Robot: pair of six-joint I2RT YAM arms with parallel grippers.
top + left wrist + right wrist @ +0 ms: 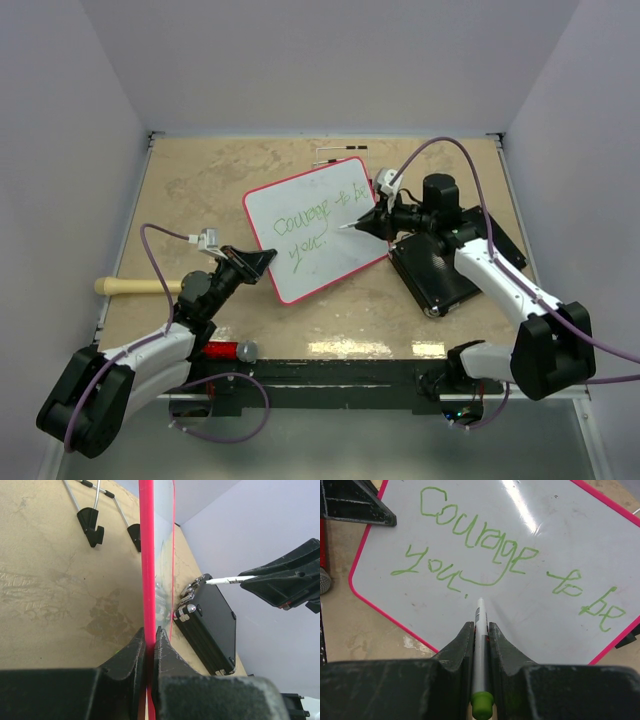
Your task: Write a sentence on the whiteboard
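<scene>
The whiteboard (315,230), red-rimmed, is held up tilted above the tan table with green writing that reads "Courage to be you." My left gripper (265,258) is shut on its near-left rim; in the left wrist view the red edge (146,555) runs between the closed fingers (150,636). My right gripper (375,222) is shut on a white marker (480,611) with a green end cap. The marker's tip points at the board (535,545) just right of the dot after "you". I cannot tell whether the tip touches the surface.
A black case (445,265) lies under the right arm, beside the board's right edge. A wooden handle (135,287) lies at the left, and a red object with a grey end (228,351) near the front rail. A wire stand (340,153) sits behind the board.
</scene>
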